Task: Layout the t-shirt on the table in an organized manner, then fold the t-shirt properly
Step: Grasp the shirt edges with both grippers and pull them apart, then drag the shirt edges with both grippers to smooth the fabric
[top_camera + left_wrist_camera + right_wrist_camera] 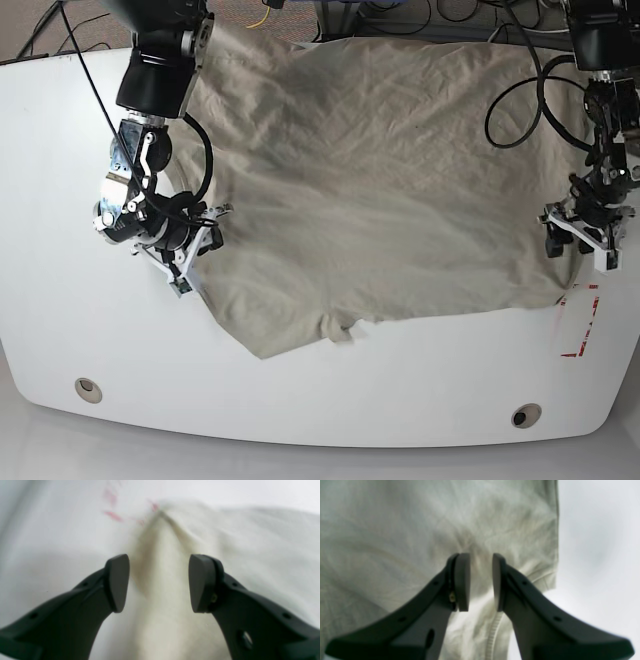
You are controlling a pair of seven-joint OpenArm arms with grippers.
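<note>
Two parted end effectors, left (159, 583), right (481, 582), straddling t-shirt (380, 190) edges, gripping nothing

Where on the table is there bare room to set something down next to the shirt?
Bare table runs along the base view's left side, outside the right gripper, and as a wide strip below the t-shirt hem, between the two grommet holes. The base view's right side is crowded by the left gripper and red tape.
</note>
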